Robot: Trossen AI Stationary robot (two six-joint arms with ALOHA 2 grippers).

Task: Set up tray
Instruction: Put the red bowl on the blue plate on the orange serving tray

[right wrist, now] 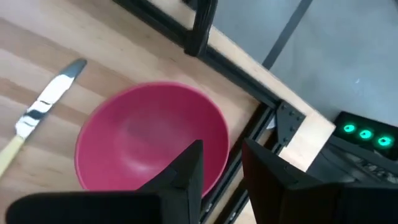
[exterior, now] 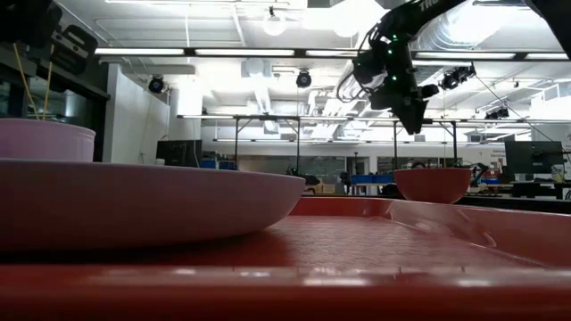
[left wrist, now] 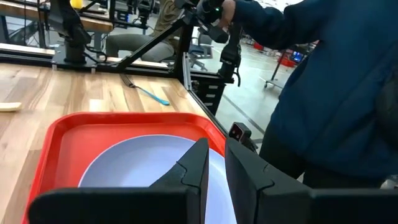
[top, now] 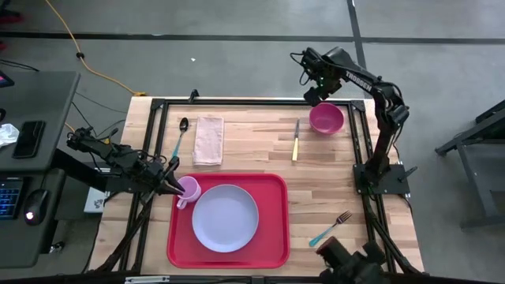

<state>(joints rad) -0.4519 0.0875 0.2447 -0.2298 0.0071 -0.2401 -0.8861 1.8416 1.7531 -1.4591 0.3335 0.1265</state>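
A folded beige napkin lies near the tabletop's far edge, with a teal-handled spoon just beside it toward the left edge. A yellow-handled knife lies farther right, and a pink bowl sits near the far right corner. A teal-handled fork rests by the near right corner. A person in a dark blue top stands beyond the tabletop's near edge.

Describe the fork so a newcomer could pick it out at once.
Start from the big red tray at the near edge of the wooden table. Just past its right side, on bare wood, lies the fork. Its teal handle and slanted lie set it apart from the yellow-handled knife and the spoon farther back.
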